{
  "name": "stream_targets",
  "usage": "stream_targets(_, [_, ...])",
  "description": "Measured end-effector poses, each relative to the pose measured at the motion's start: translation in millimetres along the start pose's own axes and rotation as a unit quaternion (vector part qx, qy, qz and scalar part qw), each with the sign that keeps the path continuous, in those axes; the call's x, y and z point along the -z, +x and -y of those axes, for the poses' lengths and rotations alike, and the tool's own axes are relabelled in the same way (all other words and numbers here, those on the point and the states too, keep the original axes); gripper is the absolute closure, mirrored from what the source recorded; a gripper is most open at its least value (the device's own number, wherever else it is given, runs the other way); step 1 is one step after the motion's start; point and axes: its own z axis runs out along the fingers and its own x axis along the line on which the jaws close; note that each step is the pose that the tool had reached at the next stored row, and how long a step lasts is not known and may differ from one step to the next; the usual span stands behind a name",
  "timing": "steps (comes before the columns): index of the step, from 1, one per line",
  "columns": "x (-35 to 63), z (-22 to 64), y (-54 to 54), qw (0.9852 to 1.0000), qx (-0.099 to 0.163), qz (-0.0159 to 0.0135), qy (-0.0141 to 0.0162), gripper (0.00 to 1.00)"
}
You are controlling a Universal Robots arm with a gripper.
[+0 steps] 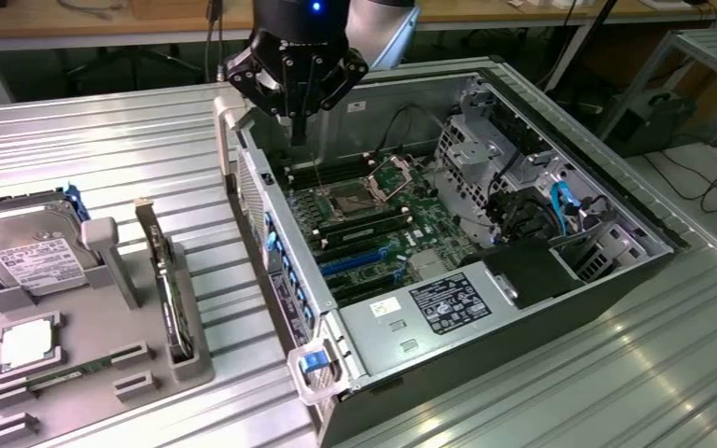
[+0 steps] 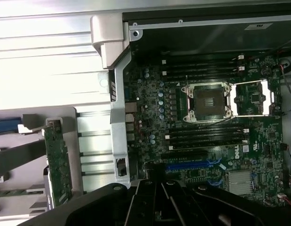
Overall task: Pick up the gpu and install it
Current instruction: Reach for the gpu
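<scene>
Risk begins at the exterior view's left, where the grey tray (image 1: 85,401) carries the hard drive (image 1: 35,247) and, at its right edge, the gpu (image 1: 163,275), standing on its long edge in a slot, untouched and well apart from the arm. Further right, the gripper (image 1: 296,133) hangs empty over the rear wall of the open computer case (image 1: 384,327), its fingertips drawn together. An off-centre grasp on so thin a card could tilt it in the slot or let it slip; a swing across the case wall could clip the metal; a card lowered askew onto the motherboard (image 1: 377,219) could miss the blue slot (image 1: 358,261) and stress its contacts
</scene>
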Motion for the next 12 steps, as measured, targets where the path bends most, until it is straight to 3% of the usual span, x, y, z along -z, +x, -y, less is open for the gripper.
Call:
stream_targets(8, [0.2, 3.2, 9.2, 1.0, 0.0, -0.0001, 0.0, 0.89])
stream_targets(12, [-0.5, 9.1, 13.9, 1.0, 0.0, 0.0, -0.0003, 0.89])
